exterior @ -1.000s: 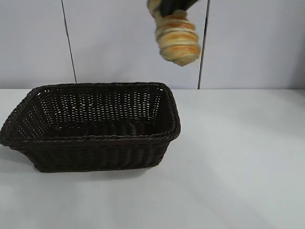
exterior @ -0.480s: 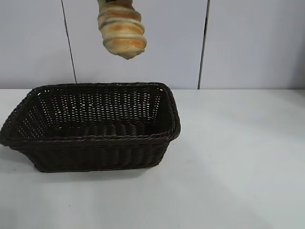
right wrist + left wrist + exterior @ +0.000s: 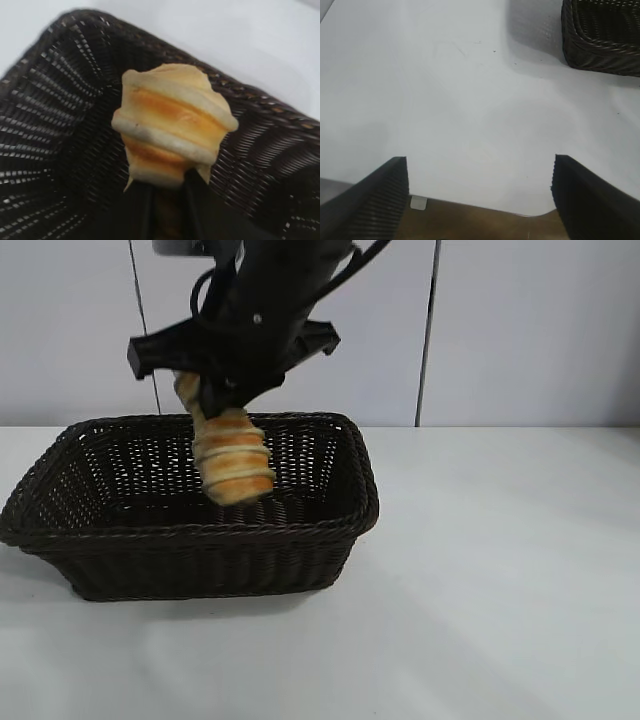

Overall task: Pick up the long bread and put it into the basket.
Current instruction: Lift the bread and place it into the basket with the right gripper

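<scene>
Where the right tool (image 3: pixel 215 400) clenches the long bread (image 3: pixel 233 457), loaf's upper end hidden, over basket (image 3: pixel 200 530).

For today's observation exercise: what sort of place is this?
Probably a robot test bench: a bare white table, plain panelled wall, and a right claw lowering the long bread into the basket.
</scene>
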{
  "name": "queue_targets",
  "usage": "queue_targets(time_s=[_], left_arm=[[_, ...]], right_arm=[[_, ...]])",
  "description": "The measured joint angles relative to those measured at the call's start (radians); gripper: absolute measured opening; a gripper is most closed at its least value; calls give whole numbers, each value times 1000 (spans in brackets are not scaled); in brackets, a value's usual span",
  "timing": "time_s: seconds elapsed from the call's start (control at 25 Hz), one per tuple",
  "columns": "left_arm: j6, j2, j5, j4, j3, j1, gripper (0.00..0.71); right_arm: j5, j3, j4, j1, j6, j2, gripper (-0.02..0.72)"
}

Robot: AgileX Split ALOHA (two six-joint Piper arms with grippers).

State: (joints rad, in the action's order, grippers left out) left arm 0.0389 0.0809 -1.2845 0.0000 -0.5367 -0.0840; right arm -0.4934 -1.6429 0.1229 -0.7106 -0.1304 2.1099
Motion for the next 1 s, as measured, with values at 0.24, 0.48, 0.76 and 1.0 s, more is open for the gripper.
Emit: queue_targets(time_s=[0.24,0.48,0.76,1.0], left_arm=[[0,0,0,0,0,0,570],[0,0,0,0,0,0,570],[0,0,0,0,0,0,570],[0,0,0,0,0,0,570]], right_arm=[[6,0,10,0,0,0,300],[6,0,11,0,-20,0,622],[1,0,-8,0,-30,-11,631],[-41,-46,-10,0,-32,-103,631]])
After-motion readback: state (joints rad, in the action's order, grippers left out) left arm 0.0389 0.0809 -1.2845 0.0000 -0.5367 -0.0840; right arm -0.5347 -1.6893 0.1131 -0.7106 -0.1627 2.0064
